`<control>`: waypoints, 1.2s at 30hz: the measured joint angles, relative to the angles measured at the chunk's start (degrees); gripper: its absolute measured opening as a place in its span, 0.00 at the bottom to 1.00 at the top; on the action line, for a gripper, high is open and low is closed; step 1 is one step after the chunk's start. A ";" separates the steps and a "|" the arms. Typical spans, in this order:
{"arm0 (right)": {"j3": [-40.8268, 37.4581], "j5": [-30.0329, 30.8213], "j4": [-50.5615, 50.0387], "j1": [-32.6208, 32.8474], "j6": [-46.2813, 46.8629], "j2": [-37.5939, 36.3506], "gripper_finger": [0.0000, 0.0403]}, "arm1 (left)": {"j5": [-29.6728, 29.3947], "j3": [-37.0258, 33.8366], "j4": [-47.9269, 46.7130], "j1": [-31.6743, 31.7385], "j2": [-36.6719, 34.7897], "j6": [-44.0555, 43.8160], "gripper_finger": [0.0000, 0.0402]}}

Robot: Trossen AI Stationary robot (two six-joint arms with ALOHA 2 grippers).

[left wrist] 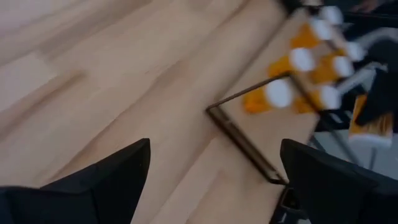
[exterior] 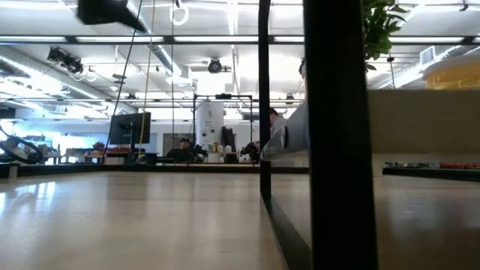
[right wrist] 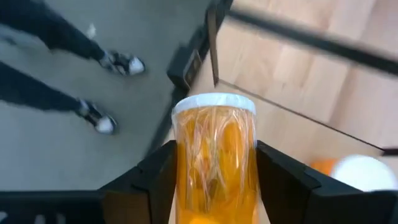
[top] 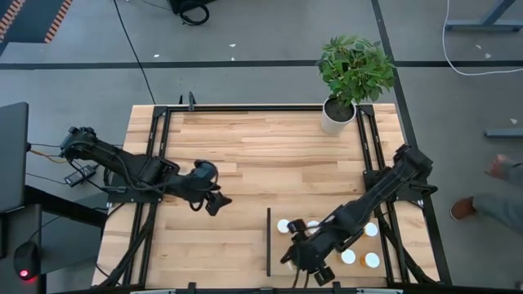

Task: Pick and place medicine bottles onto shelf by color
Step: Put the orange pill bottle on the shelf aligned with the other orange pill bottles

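The shelf is a light-wood panel at the table's near right, edged on its left by a thin black strip. Several orange medicine bottles with white caps stand upright on it, and they also show in the left wrist view. My right gripper hovers over the shelf's near part, shut on one orange bottle. My left gripper hangs open above the bare tabletop left of the shelf, its fingers with nothing between them. My right gripper pinches the bottle's orange body between its two fingers, one on each side. The bottle lies along the fingers, and its white cap sticks out past the fingertips. It is lifted clear, slanting down over the shelf's corner.
A white plant pot with a green plant stands at the table's far right. A person stands on the floor to the right of the table, and shoes show in the right wrist view. Bare planks lie between the arms.
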 joint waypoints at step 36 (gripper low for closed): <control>1.89 34.40 14.50 -0.53 17.73 -20.98 0.50 | -1.07 57.68 2.13 -0.13 27.84 93.31 0.91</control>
